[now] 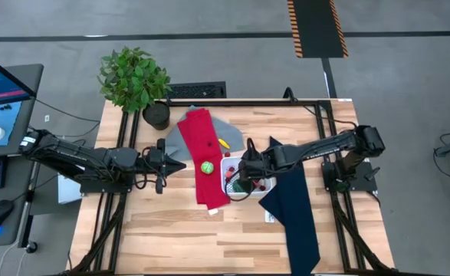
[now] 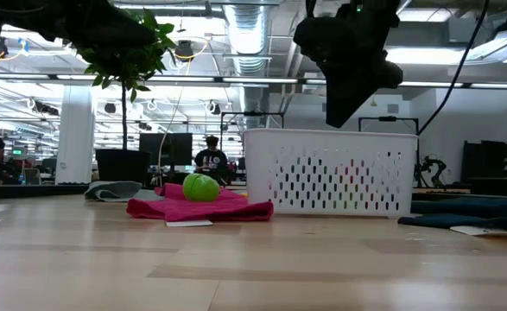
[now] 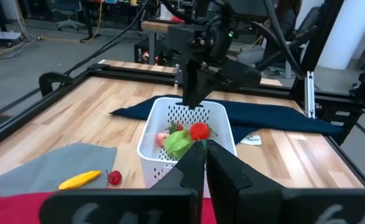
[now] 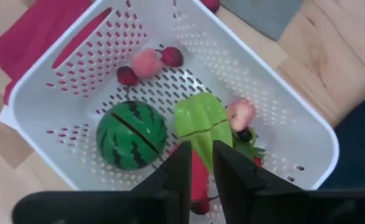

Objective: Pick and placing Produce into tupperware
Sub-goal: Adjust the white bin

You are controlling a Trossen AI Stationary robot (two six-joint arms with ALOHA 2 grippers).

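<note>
Right tool (image 1: pixel 242 182) hangs over the white tupperware (image 4: pixel 281 106), fingers nearly together, nothing between them. Tub sits mid worktop (image 1: pixel 179 238) between red cloth (image 1: pixel 202 146) and navy cloth (image 1: pixel 297 215); it holds a toy watermelon (image 4: pixel 131 134), green leaf piece (image 4: pixel 201 127) and pink and red bits. Left tool (image 1: pixel 163 165) waits beside the red cloth, also pinched shut and empty. Green ball (image 1: pixel 207 167) lies on the red cloth, yellow piece (image 3: pixel 79 180) and cherry (image 3: pixel 114 178) on the grey cloth (image 3: pixel 51 168). Likely next: grab a piece in the tub. Open wide, descend straight, close around its middle, avoid snagging the tub.
</note>
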